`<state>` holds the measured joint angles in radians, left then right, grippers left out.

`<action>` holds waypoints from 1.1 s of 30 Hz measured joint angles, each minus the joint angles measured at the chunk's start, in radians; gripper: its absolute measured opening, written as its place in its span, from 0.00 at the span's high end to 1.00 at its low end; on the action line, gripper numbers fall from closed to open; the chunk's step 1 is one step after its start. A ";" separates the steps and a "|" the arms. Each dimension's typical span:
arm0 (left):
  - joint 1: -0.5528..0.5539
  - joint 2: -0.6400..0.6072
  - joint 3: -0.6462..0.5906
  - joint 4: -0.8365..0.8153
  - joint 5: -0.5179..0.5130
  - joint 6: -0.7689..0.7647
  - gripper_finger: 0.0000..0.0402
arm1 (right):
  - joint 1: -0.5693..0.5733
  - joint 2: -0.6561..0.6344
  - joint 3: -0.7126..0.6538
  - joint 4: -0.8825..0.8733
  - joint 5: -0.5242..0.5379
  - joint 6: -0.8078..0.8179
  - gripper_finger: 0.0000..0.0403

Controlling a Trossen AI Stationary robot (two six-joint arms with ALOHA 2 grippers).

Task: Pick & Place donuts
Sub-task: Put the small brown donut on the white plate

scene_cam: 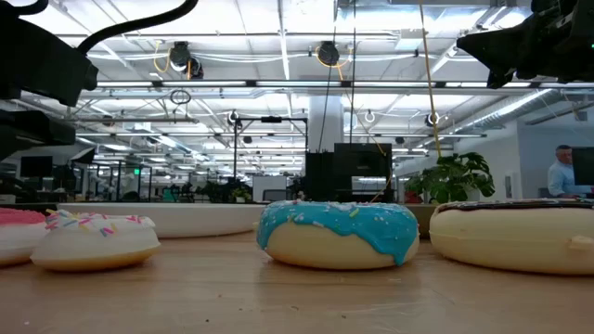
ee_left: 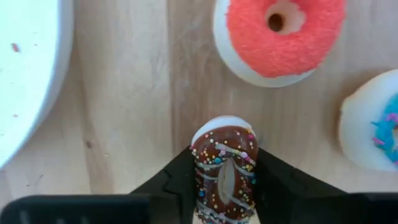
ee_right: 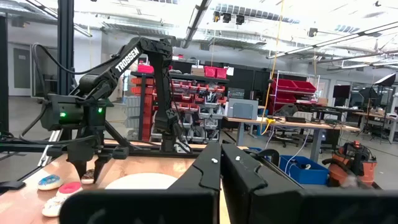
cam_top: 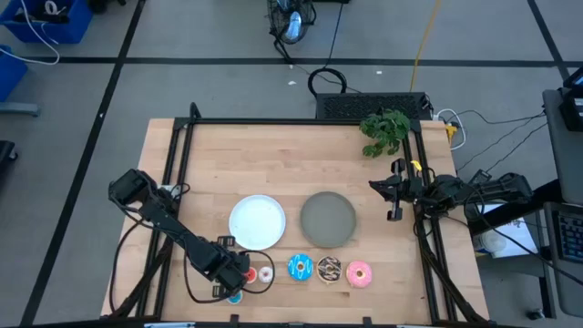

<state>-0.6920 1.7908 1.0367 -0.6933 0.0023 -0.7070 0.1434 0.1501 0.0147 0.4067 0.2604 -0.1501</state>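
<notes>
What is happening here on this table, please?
The left gripper is shut on a tiny brown sprinkled donut, holding it on edge near the front edge of the table, beside the tiny red donut. The white plate and the grey plate have no donuts on them. The blue donut, the larger brown donut and the pink donut lie in a row in front of the plates. The right gripper waits at the table's right side, shut and empty.

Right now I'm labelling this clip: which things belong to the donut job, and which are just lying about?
Job:
tiny brown donut, in left gripper
tiny red donut
whitish-pink donut
blue donut
brown sprinkled donut
pink donut

Lying about:
plant
</notes>
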 joint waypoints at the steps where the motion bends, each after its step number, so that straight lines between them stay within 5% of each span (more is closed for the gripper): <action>1: 0.001 -0.007 -0.001 0.000 0.004 0.001 0.72 | 0.000 0.000 0.000 0.000 0.000 0.005 1.00; 12: 0.073 -0.212 0.000 -0.073 -0.004 -0.003 0.74 | 0.000 0.000 0.000 0.000 0.000 0.010 1.00; 20: 0.284 -0.336 0.001 -0.211 -0.009 0.174 0.74 | 0.000 0.000 0.000 0.009 0.000 0.010 1.00; 26: 0.492 -0.324 0.001 -0.174 -0.055 0.407 0.74 | 0.000 0.000 0.000 0.016 0.000 0.008 1.00; 33: 0.633 -0.215 0.001 -0.038 0.005 0.610 0.74 | 0.000 0.000 0.000 0.024 0.000 0.007 1.00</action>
<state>-0.0594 1.5757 1.0378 -0.7311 0.0078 -0.0965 0.1432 0.1501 0.0147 0.4305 0.2604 -0.1429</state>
